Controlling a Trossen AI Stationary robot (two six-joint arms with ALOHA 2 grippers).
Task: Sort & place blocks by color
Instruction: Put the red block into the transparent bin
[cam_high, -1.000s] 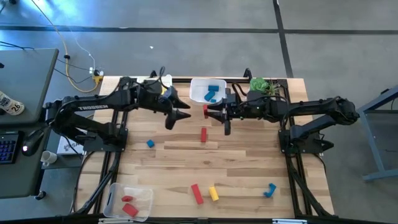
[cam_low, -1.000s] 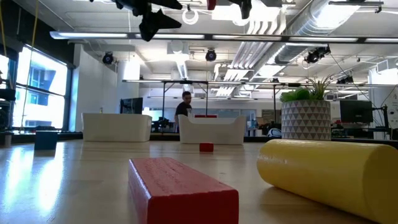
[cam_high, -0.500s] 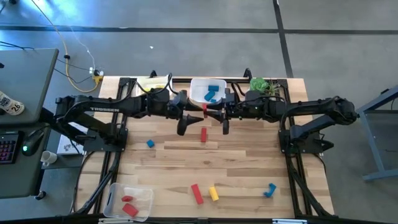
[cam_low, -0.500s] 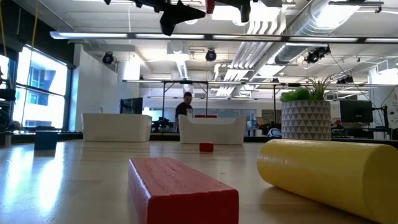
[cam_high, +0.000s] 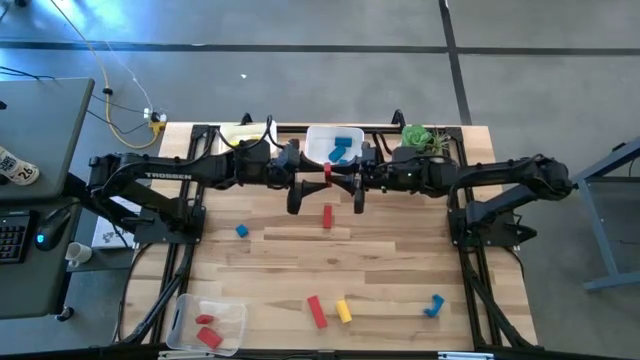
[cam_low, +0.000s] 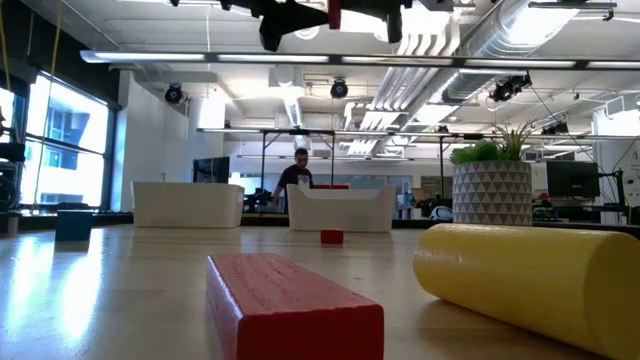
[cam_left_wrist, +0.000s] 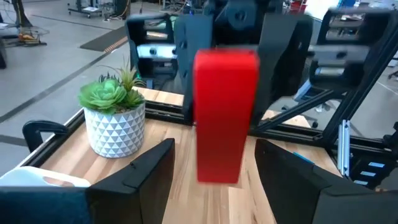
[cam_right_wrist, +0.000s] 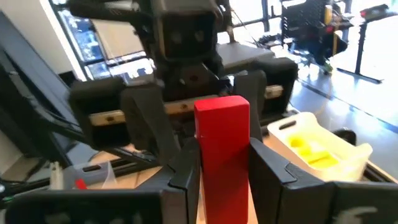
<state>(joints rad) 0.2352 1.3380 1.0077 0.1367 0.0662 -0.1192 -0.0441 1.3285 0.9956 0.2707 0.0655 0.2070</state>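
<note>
High over the far middle of the table, my right gripper (cam_high: 340, 181) is shut on an upright red block (cam_high: 328, 178). My left gripper (cam_high: 312, 182) faces it from the left, open. Its two fingers (cam_left_wrist: 146, 177) stand on either side of the red block (cam_left_wrist: 225, 112) with a gap on each side, touching nothing. On the table lie loose blocks: a red bar (cam_high: 327, 216), a blue cube (cam_high: 241, 231), a red bar (cam_high: 316, 310), a yellow cylinder (cam_high: 343, 310) and a blue curved piece (cam_high: 433, 305). My right gripper pinches the red block between its two fingers (cam_right_wrist: 186, 171), on two opposite long sides (cam_right_wrist: 205, 155). The fingers come level from the table's right side and lie across the block. The block stands upright in the hold, its top end above the fingers, lifted clear of the table.
Along the far edge stand a white bin (cam_high: 318, 150) with blue blocks, a bin (cam_high: 240, 133) with yellow pieces, and a potted plant (cam_high: 420, 137). A clear bin (cam_high: 225, 312) with red blocks sits at the near left corner. A person shows in the room beyond (cam_low: 298, 175).
My left gripper has swung toward the table's right, from beside the yellow bin to the red block that my right gripper holds, and its open fingers now flank that block. My right gripper and the block have kept their place.
</note>
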